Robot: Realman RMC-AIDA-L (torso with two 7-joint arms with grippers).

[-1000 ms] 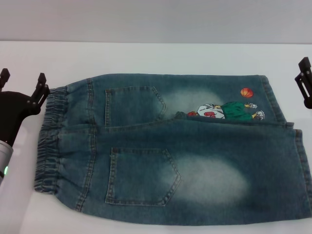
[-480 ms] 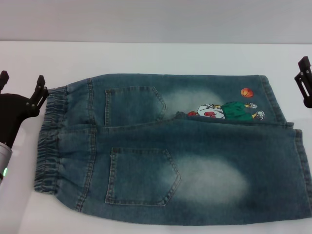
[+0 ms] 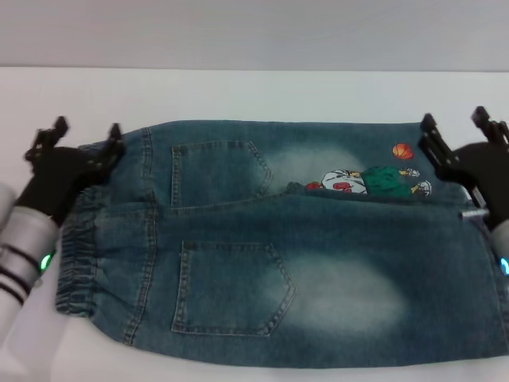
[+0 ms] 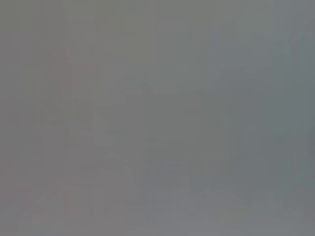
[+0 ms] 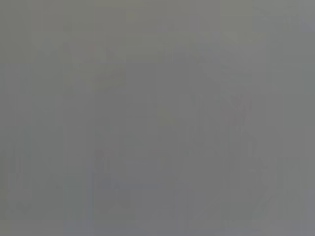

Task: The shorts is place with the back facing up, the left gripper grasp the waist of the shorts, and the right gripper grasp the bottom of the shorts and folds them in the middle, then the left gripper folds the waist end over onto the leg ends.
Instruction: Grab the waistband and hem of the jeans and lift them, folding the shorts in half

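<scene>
Denim, faded blue and fairly thick, makes up the shorts, which lie flat on the white worktop with the two back pockets facing up. The waist, a gathered elastic band, forms the end on the robot's left; the leg ends lie toward its right, the far leg carrying a small cartoon print with an orange ball.

The left claw sits at the far corner of the waist with its black fingers spread apart, one fingertip over the edge of the band and the other out over bare worktop, holding nothing. The right claw is likewise spread and empty, poised at the far leg's hem just beside the orange ball. Whether either fingertip touches the cloth I cannot tell. Both wrist views show only a flat grey field and add nothing.

By my judgement the cloth will be soft but weighty: it will drape and sag between two grip points rather than hold a line, and it should not slip easily. The ruffled band is bulky and offers a good bite at its far corner; the stitched hem is flatter and stiffer, so it may need a pinch right at the edge. Taking both far corners suits the lengthwise fold.

No containers are in view.
</scene>
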